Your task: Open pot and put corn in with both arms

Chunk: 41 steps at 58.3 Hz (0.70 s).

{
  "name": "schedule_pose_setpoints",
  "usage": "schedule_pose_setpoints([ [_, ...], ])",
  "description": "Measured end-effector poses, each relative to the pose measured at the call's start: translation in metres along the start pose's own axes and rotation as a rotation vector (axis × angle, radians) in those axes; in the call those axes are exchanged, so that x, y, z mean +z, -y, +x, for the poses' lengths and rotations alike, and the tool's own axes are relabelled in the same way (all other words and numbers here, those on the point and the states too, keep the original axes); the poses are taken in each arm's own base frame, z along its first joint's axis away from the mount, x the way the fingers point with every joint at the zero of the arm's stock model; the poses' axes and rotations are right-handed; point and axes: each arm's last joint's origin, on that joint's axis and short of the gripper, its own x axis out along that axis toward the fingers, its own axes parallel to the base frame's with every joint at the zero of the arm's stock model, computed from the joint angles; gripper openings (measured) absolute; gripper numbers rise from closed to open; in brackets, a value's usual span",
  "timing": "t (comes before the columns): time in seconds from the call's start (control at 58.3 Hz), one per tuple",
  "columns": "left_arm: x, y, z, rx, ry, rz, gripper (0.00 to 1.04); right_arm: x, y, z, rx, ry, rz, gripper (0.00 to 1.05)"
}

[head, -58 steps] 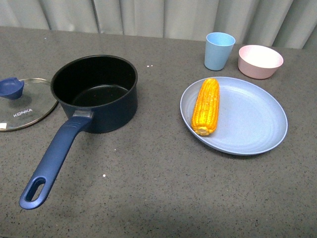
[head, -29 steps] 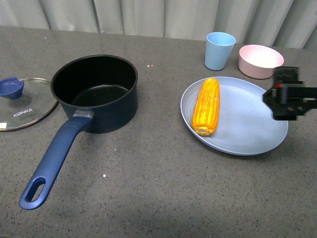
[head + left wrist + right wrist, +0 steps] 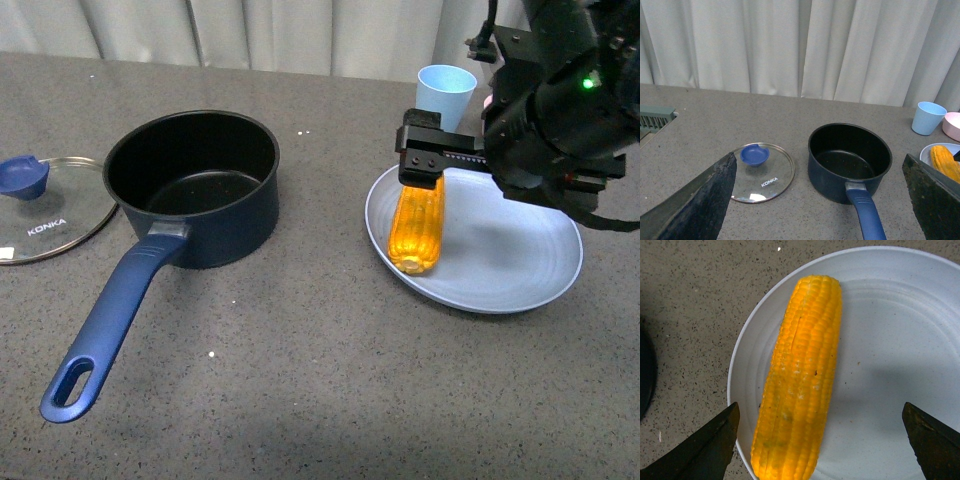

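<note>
The navy pot stands open at centre left, its long handle pointing to the near side. Its glass KONKA lid lies flat beside it at the far left. The corn lies on a pale blue plate at right. My right gripper hovers open over the corn's far end; in the right wrist view the corn lies between its spread fingertips. The left arm is out of the front view; its open gripper looks at the pot and lid.
A light blue cup stands behind the plate, partly hidden by the right arm. The pink bowl is hidden behind that arm in the front view. The left wrist view shows the cup, the bowl's edge and a grey vent.
The right arm has swept in from the right edge, leftward across the plate, and now hovers over the corn's far end. Pot, lid and corn have not moved.
</note>
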Motion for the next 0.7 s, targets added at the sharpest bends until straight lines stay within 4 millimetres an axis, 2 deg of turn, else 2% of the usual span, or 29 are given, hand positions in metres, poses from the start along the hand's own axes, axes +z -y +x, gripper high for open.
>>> schedule_pose_setpoints([
  [0.275,0.000,0.000,0.000,0.000,0.000,0.000,0.98,-0.002,-0.008,0.027,-0.046,-0.072,0.021,0.95],
  [0.583,0.000,0.000,0.000,0.000,0.000,0.000,0.98,-0.005,-0.007,0.041,-0.090,-0.131,0.013,0.95],
  [0.704,0.000,0.000,0.000,0.000,0.000,0.000,0.98,-0.006,-0.007,0.041,-0.085,-0.135,0.018,0.77],
])
